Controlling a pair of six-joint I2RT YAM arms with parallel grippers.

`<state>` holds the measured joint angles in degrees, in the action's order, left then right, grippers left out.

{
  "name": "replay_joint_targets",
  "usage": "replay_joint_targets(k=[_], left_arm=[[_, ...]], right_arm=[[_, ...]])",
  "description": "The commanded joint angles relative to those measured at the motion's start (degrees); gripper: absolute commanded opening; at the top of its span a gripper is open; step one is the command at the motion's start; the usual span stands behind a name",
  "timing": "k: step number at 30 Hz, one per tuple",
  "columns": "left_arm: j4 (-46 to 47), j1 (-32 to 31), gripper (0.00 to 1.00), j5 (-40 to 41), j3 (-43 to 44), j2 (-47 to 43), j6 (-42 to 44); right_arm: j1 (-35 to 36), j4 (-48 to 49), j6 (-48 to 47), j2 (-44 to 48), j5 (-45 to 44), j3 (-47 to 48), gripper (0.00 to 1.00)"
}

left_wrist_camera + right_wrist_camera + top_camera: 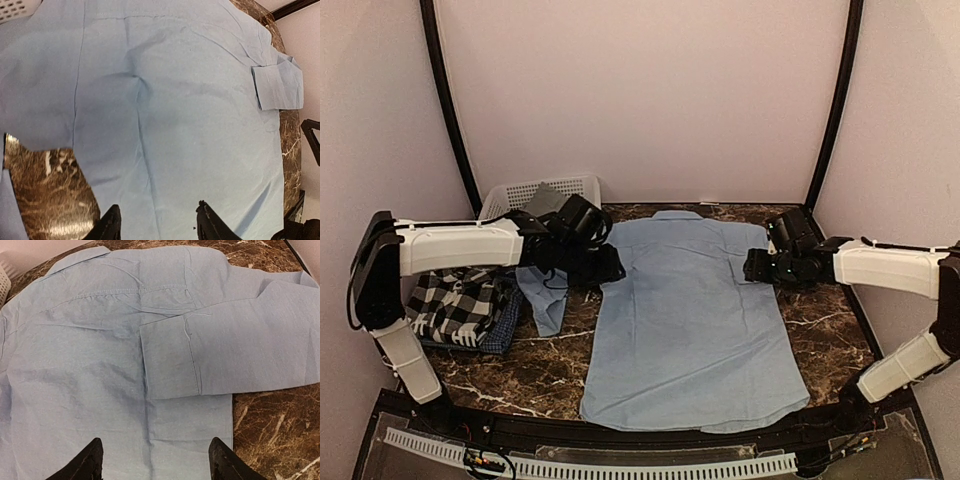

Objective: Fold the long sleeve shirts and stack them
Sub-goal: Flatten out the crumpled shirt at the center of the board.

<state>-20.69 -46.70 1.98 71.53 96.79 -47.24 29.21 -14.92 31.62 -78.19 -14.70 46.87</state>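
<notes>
A plain light blue shirt [690, 330] lies flat, back up, in the middle of the table. Its right sleeve is folded in across the body, with the cuff [167, 357] resting on the back. Its left sleeve [545, 295] trails out onto the marble. My left gripper [607, 265] is open and empty, just above the shirt's left shoulder edge; the left wrist view shows the gripper [157, 224] over plain cloth [175, 100]. My right gripper [752, 265] is open and empty over the shirt's right side, and in the right wrist view [155, 460] it sits just below the cuff.
A folded black-and-white checked shirt [455, 305] lies on a dark blue fine-checked one [505, 328] at the left. A white lattice basket [535, 190] holding grey cloth [548, 200] stands at the back left. The table [540, 370] is dark marble, walled behind and at both sides.
</notes>
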Motion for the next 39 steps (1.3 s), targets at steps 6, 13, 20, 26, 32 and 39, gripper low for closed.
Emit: replay_joint_targets(k=[6, 13, 20, 26, 32, 39], left_arm=[[8.3, 9.9, 0.45, -9.0, 12.1, 18.0, 8.8], [8.5, 16.6, 0.43, -12.3, 12.0, 24.0, 10.4], [7.3, 19.6, 0.43, -12.6, 13.4, 26.7, 12.8], [4.7, 19.9, 0.42, -11.8, 17.5, 28.3, 15.4], [3.4, 19.9, 0.42, -12.1, 18.9, 28.5, 15.6], [1.8, 19.9, 0.41, -12.1, 18.6, 28.3, 15.6]], right_arm=[[-3.0, 6.9, -7.7, -10.7, 0.7, 8.0, 0.69], [-4.3, 5.3, -11.7, -20.3, 1.6, 14.5, 0.67], [-4.4, 2.8, -11.8, -27.4, 1.1, 18.5, 0.56], [-4.4, 1.9, -12.8, -31.3, -1.2, 19.7, 0.56], [-4.4, 0.4, -12.9, -33.8, -3.4, 20.0, 0.49], [-4.8, -0.5, -10.9, -33.1, -5.8, 19.6, 0.35]])
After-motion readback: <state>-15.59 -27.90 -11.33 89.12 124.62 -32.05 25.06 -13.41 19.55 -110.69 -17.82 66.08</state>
